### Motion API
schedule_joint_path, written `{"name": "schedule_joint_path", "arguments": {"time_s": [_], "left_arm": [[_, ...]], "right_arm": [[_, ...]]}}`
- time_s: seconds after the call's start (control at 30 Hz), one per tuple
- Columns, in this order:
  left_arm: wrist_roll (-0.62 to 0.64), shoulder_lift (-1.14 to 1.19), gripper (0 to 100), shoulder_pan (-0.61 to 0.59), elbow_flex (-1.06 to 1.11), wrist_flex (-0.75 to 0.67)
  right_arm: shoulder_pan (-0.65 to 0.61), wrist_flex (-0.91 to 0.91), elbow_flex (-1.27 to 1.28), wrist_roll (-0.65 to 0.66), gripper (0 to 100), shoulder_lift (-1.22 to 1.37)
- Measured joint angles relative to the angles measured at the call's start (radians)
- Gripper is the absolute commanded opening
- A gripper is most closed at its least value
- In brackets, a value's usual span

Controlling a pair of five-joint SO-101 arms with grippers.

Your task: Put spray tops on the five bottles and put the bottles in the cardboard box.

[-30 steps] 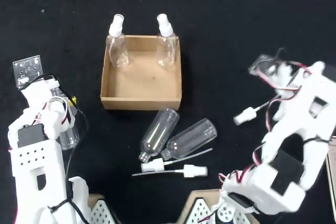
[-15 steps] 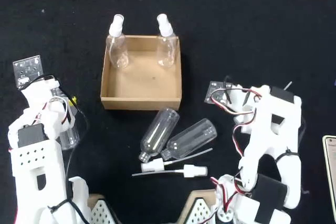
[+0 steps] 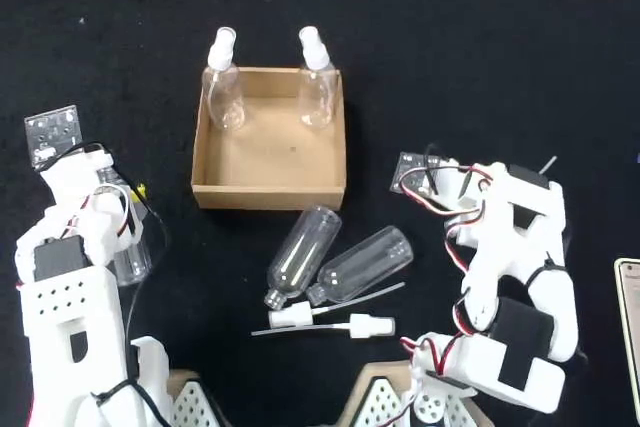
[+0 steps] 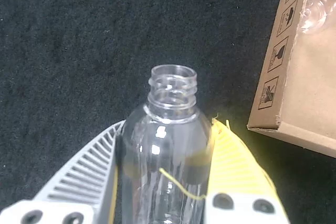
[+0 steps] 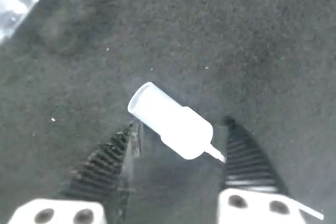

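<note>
**Two bottles boxed, third in hand**

L gripper [image 4: 167,145], left of the cardboard box [image 3: 268,192], is clamped on an open-necked bottle [image 4: 173,93] (no top on it). R gripper [image 5: 179,129], off the box's front right corner, is closing on a spray top [image 5: 168,116] crosswise btwn its fingers. Two capped bottles [image 3: 222,92] stand inside the box at its far wall. Just in front of the box lie two bare bottles [image 3: 300,252], side by side on the black table [image 3: 480,67], w/ two loose spray tops [image 3: 365,325] just in front of them.

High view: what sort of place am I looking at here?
Likely a robotics lab bench: two white robot arms at a black-covered table, clear bottles, spray tops and a cardboard box laid out as an exercise.
</note>
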Motion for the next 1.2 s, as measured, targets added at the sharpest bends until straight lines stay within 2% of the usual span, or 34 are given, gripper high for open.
{"name": "schedule_joint_path", "arguments": {"time_s": [0.1, 0.23, 0.33, 0.43, 0.53, 0.6, 0.67, 0.73, 1.0, 1.2], "left_arm": [[0.0, 0.0, 3, 0.0, 0.0, 0.0], [0.0, 0.0, 3, 0.0, 0.0, 0.0], [0.0, 0.0, 3, 0.0, 0.0, 0.0], [0.0, 0.0, 3, 0.0, 0.0, 0.0], [0.0, 0.0, 3, 0.0, 0.0, 0.0], [0.0, 0.0, 3, 0.0, 0.0, 0.0], [0.0, 0.0, 3, 0.0, 0.0, 0.0], [0.0, 0.0, 3, 0.0, 0.0, 0.0], [0.0, 0.0, 3, 0.0, 0.0, 0.0], [0.0, 0.0, 3, 0.0, 0.0, 0.0]], "right_arm": [[0.0, -0.002, 0.0, -0.054, 1.6, 0.0], [0.0, -0.026, -0.002, -0.238, 1.8, 0.0], [0.023, -0.029, -0.017, -0.471, 2.2, 0.002], [0.095, -0.031, -0.064, -0.784, 3.8, 0.008], [0.195, -0.031, -0.098, -1.068, 14.7, 0.037], [0.233, -0.031, -0.107, -1.126, 21.8, 0.08], [0.242, -0.031, -0.117, -1.12, 25.5, 0.124], [0.242, -0.031, -0.132, -1.066, 24.9, 0.167], [0.242, 0.092, -0.239, -0.736, 24.7, 0.204], [0.242, 0.104, -0.276, -0.678, 20.3, 0.212]]}}
